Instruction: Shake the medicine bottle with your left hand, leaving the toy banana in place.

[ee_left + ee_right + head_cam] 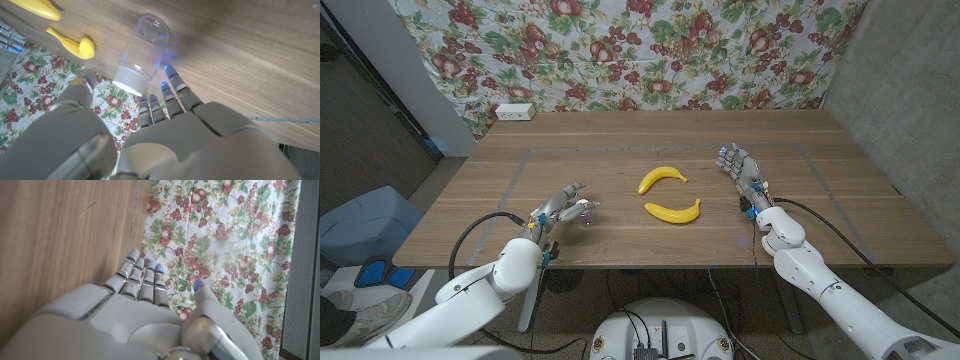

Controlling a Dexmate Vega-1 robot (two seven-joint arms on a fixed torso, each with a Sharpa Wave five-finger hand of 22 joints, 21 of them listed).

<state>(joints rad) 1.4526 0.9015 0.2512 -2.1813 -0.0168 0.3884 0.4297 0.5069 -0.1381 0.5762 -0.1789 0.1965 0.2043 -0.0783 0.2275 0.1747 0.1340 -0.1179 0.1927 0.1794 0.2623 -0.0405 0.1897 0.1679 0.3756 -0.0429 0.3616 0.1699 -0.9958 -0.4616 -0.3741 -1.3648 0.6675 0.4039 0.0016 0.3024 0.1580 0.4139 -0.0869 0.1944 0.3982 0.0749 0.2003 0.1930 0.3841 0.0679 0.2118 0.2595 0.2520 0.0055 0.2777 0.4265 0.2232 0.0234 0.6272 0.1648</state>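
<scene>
A small clear medicine bottle [588,209] with a white cap stands on the wooden table [620,250] near the front left. My left hand [560,204] is right beside it, fingers spread toward it, holding nothing. In the left wrist view the bottle [142,47] stands just beyond my fingertips [172,87], with the thumb [82,82] off to one side. Two yellow toy bananas [662,177] [673,211] lie at the table's middle; both also show in the left wrist view [37,9] [75,43]. My right hand [744,176] waits right of the bananas, fingers straight, empty.
A floral cloth [640,50] hangs behind the table, with a white socket box [513,112] at the back left. Thin tape lines [520,175] mark a rectangle on the tabletop. A blue bin [365,218] stands on the floor to the left.
</scene>
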